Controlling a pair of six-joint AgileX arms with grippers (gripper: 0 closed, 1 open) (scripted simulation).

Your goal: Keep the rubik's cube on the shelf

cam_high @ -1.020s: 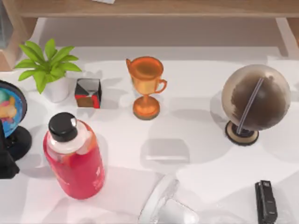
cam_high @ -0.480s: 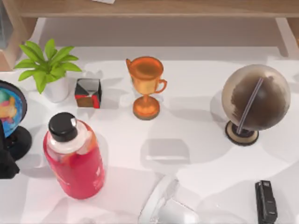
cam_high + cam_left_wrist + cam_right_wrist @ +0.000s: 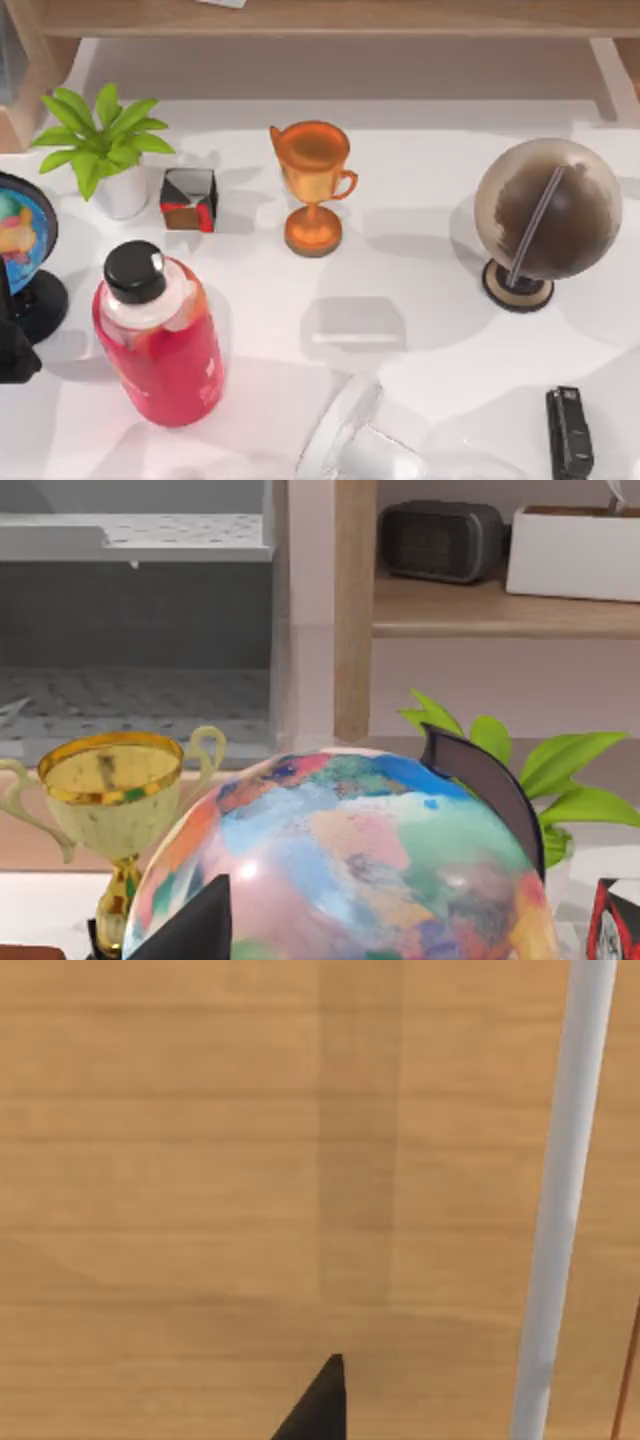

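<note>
Along top edge of top view, long light-brown wooden shelf (image 3: 330,17); right gripper's dark fingertip (image 3: 318,1405) near wood grain, finger state indeterminate; placement progress unconfirmed.

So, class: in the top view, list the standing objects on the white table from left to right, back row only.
potted plant → black, red and grey cube → orange trophy → brown globe
</note>
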